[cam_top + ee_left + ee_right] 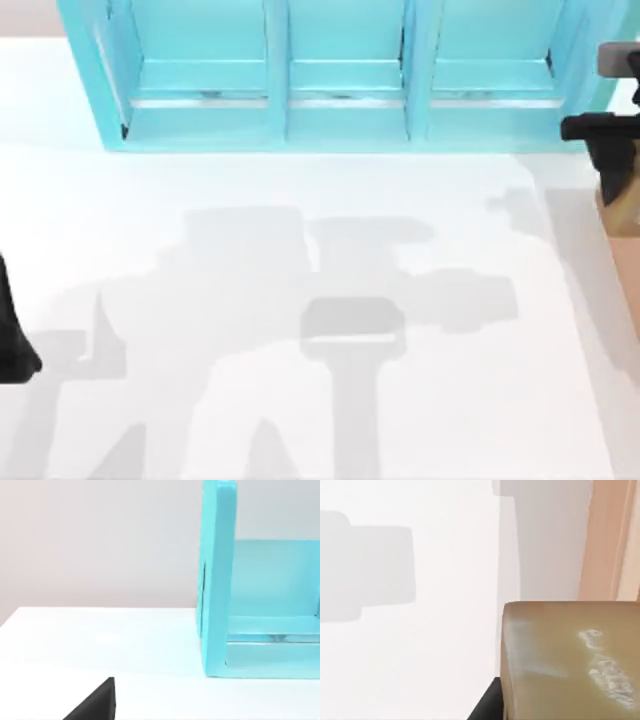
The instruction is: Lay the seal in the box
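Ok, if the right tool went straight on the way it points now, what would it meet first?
Probably the bare table, just beside the box wall. The seal sits right at the right tool, so it would likely touch down before the tool does. Depth is unclear, so the seal could clip that wall.

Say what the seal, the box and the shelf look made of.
Seal: looks like wood, tan-brown, smooth and matte, with whitish speckles on one face.
Box: likely plain light wood, orange-tan, no visible grain.
Shelf: cyan, glossy, perhaps painted or plastic; its ledges catch light.
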